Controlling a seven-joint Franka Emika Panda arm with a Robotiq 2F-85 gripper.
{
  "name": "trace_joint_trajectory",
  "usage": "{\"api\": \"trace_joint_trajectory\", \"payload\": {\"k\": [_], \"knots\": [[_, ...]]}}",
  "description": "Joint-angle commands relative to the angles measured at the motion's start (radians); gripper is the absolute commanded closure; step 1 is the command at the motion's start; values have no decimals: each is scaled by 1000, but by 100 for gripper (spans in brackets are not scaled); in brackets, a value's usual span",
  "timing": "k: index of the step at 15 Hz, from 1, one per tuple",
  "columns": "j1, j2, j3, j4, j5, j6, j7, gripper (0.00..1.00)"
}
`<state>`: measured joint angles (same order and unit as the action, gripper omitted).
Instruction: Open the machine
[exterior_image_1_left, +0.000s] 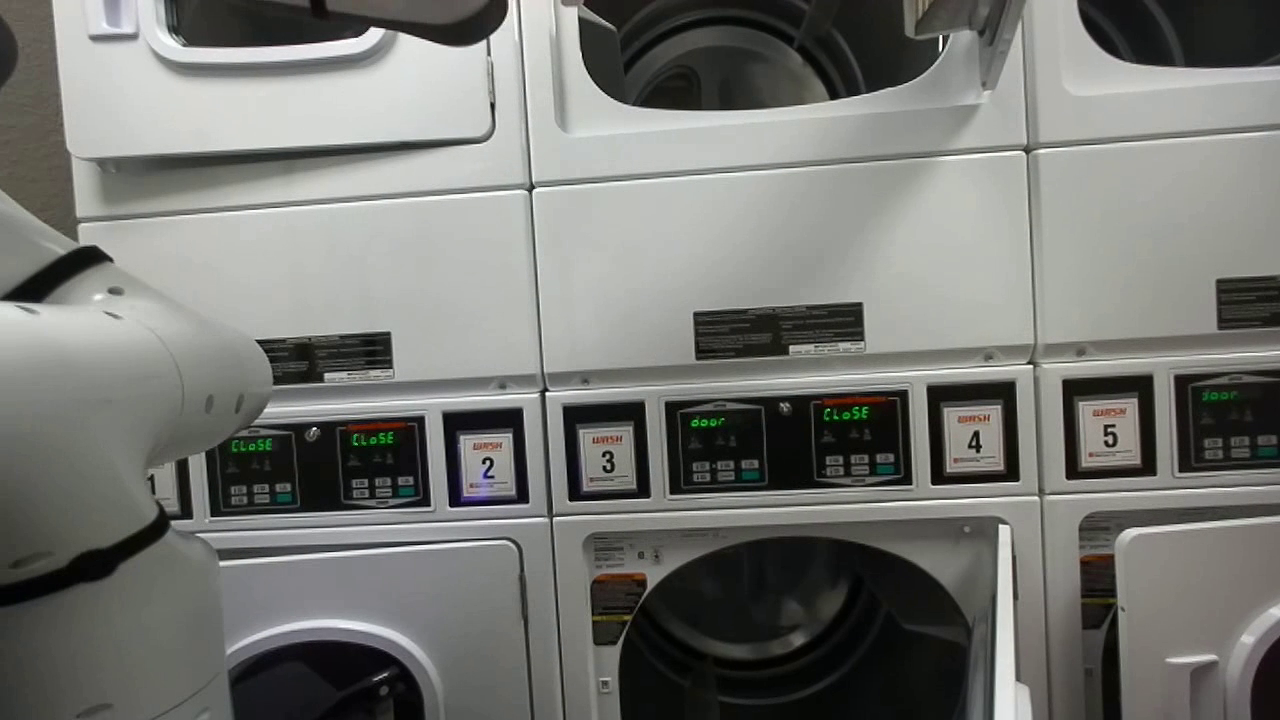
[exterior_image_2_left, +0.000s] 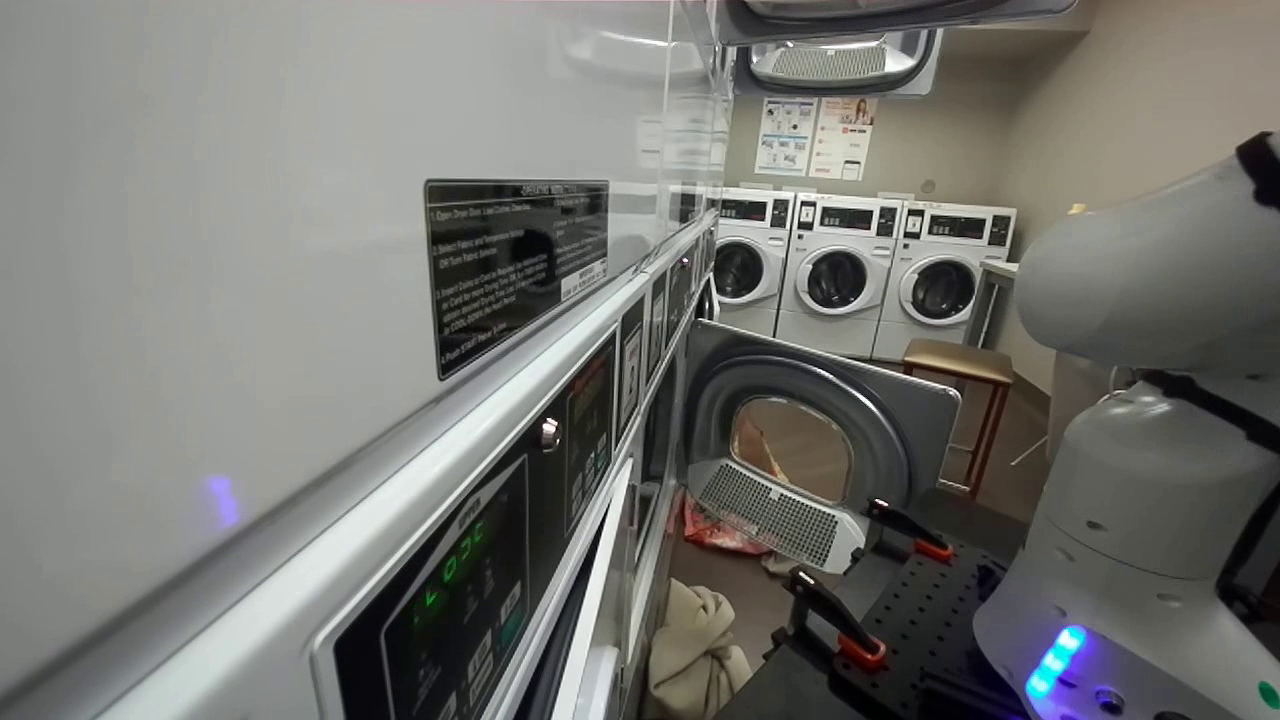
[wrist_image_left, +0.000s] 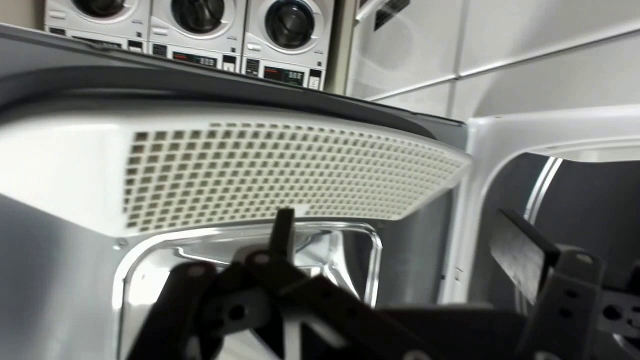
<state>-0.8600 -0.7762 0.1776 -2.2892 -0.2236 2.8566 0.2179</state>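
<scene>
The machine (exterior_image_1_left: 780, 150) sits top middle in an exterior view, facing out, its upper edge cropped, long axis anyone's guess. Its door (wrist_image_left: 250, 175), already open, juts outward, dead ahead of the gripper (wrist_image_left: 395, 235) in the wrist view; a forward push looks likely, fingers (wrist_image_left: 517, 255) wide apart, holding nothing.

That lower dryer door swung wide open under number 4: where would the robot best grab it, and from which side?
Probably high on the free edge of the dryer door, coming from the room side so the gripper could straddle both faces. The door stands swung out and looks slim edge-on, while the perforated grille bulges lower down.
</scene>
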Motion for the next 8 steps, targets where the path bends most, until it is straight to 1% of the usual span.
{"api": "trace_joint_trajectory", "payload": {"k": [1,4,6,8], "knots": [[120,33,-18,47,-7,24,-51,0],[201,30,-27,52,-17,21,-76,0],[242,36,-38,54,-23,25,-90,0],[267,37,-46,49,-32,29,-95,0]]}}
